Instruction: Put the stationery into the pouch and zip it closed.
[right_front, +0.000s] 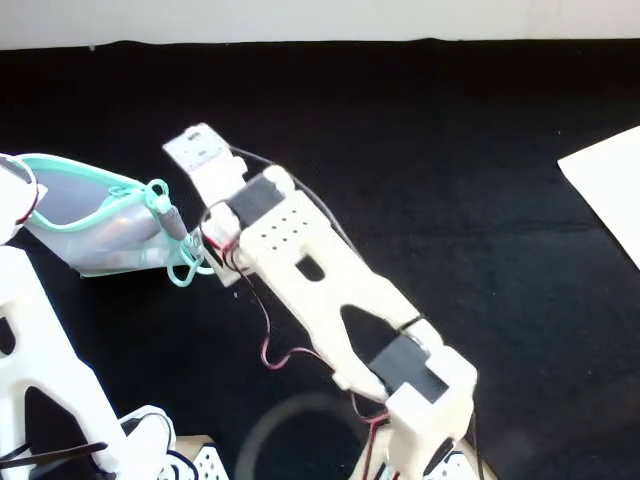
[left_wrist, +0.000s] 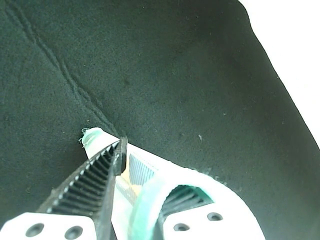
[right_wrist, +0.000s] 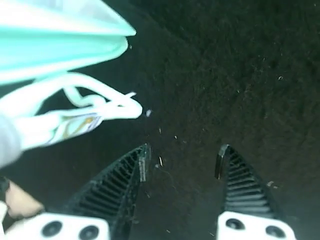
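- Counts: 1 pouch (right_front: 100, 225), 2 arms, 2 claws, 1 white sheet (right_front: 610, 190), 1 black cloth (right_front: 450, 130) over the table.
- Pouch pos.: left side of the scene, mid-depth. Translucent body w/ teal zip trim. Its left end is at the left edge and its right end points toward centre.
- left gripper (left_wrist: 145, 175): clamped on the pouch's left end. The ribbed black finger (left_wrist: 100, 175) presses against the pouch wall, and the teal trim curves round by the other finger.
- right gripper (right_wrist: 183, 157): claw wide, nothing btwn the fingers, pointing down at bare cloth just beside the pouch's right end. Not touching the pouch.
- cord loop (right_wrist: 95, 102): 1, pale teal, hangs off the pouch's right end, near the right gripper's fingers but apart from them.
- tag (right_wrist: 75, 125): 1 small label on the cord. It has print, but it is too blurred to read.
- No other legible writing.
- Contents: a greyish shape shows through the pouch wall. Can't tell what it is or how many items.
- Zip: can't tell whether open or shut.
- White sheet lies flat at the right edge, well apart from the pouch.
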